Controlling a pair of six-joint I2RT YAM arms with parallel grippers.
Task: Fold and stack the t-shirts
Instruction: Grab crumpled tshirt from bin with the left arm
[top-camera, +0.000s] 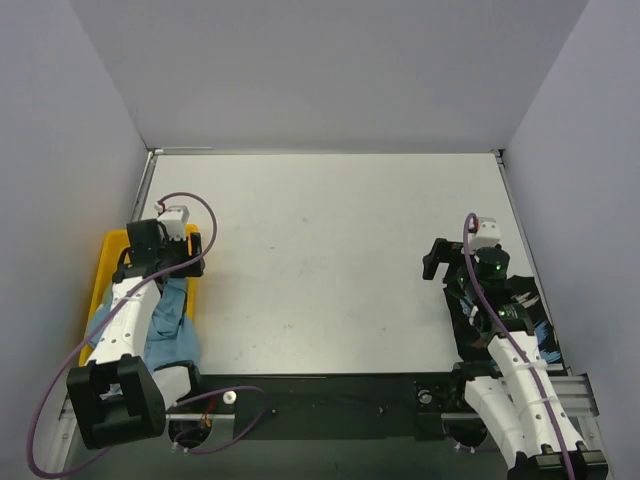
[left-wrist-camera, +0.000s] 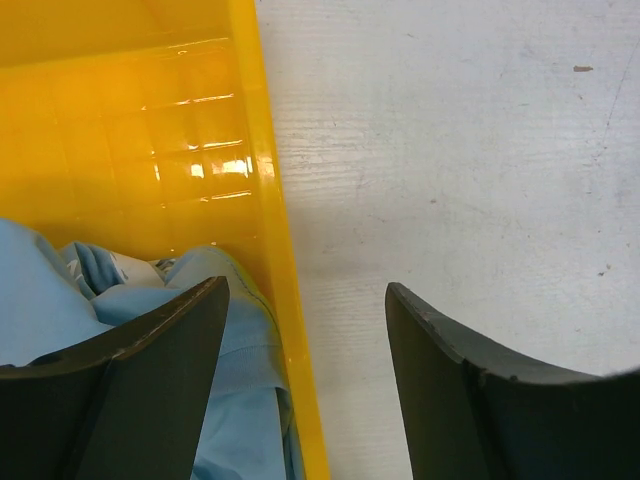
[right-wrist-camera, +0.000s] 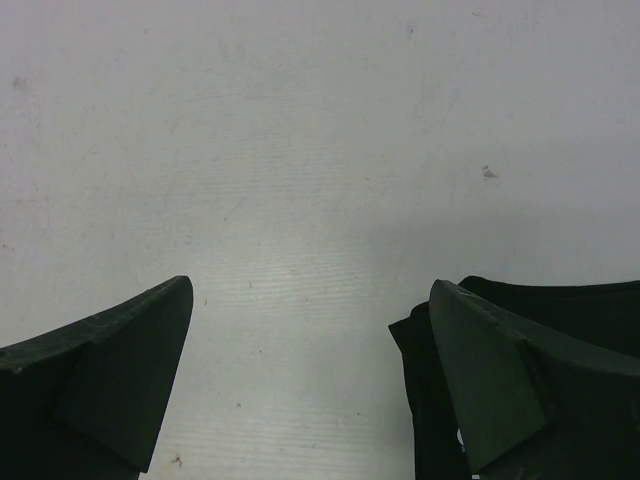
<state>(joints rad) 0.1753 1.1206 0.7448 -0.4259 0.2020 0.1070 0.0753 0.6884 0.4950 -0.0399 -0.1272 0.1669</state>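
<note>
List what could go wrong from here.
The left tool hangs open astride the rim of the yellow tray; lowering may hit the rim, not the blue shirt. The blue shirt is bunched in the tray, so lifting could drag the tray. The black shirt lies at the table edge beside the open right tool; a nudge might push it off.

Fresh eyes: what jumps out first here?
The yellow tray at the left edge of the table, with a crumpled light blue t-shirt inside and the open left gripper over its right rim. On the right, a black t-shirt lies bunched at the near edge, next to the open right gripper.
</note>
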